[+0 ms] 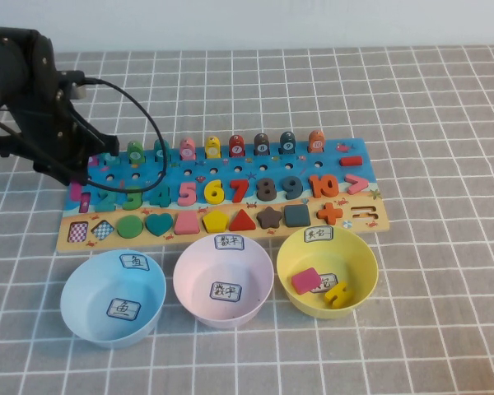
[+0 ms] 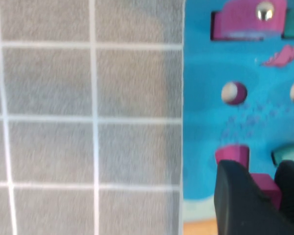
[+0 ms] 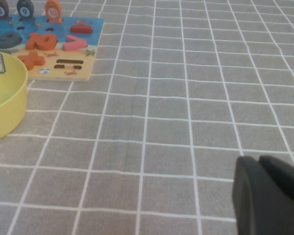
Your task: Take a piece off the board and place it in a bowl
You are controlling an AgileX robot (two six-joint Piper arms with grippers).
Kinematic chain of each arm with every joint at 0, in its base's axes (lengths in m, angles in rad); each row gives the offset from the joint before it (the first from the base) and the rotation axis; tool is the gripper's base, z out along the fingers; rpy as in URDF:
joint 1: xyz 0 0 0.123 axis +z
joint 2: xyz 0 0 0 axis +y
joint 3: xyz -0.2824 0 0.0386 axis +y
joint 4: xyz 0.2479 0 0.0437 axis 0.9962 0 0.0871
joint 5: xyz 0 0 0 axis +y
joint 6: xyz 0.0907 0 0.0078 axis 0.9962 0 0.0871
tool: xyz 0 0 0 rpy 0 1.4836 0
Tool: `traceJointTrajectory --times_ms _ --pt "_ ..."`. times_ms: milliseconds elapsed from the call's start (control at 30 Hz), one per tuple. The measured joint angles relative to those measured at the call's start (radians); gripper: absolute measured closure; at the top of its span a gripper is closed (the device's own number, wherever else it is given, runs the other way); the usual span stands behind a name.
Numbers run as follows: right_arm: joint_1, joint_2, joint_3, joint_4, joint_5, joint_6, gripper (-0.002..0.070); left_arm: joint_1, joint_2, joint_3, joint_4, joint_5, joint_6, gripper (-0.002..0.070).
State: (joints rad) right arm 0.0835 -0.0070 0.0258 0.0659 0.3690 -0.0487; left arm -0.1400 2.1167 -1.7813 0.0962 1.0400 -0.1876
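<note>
The board (image 1: 337, 164) lies across the middle of the table with coloured numerals, shapes and pegs. The magenta "1" piece (image 1: 77, 197) is at its left end. My left gripper (image 1: 74, 179) is down over that end. In the left wrist view its black fingers (image 2: 235, 196) sit on both sides of the piece (image 2: 265, 186), shut on it, just above the blue board (image 2: 206, 122). The pale pink bowl (image 1: 189, 267) stands in front of the board's middle. My right gripper (image 3: 258, 159) is shut and empty, low over bare cloth to the right of the board; it is out of the high view.
A light blue bowl (image 1: 78, 288) stands left of the pink bowl. A yellow bowl (image 1: 358, 251) on the right holds a pink square block (image 1: 305, 280) and a yellow piece (image 1: 337, 293). The left arm's cable (image 1: 148, 123) arcs over the board. Grey checked cloth covers the table.
</note>
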Motion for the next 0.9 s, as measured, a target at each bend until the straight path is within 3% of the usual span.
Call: traceJointTrajectory --times_ms 200,433,900 --pt "0.000 0.000 0.000 0.000 0.000 0.000 0.0694 -0.006 -0.051 0.000 0.000 0.082 0.023 0.0548" --pt "0.000 0.000 0.000 0.000 0.000 0.000 0.0694 -0.084 -0.136 0.000 0.008 0.177 0.073 0.0548" --pt "0.000 0.000 0.000 0.000 0.000 0.000 0.0694 -0.385 -0.367 0.202 0.008 0.132 0.085 0.0548"
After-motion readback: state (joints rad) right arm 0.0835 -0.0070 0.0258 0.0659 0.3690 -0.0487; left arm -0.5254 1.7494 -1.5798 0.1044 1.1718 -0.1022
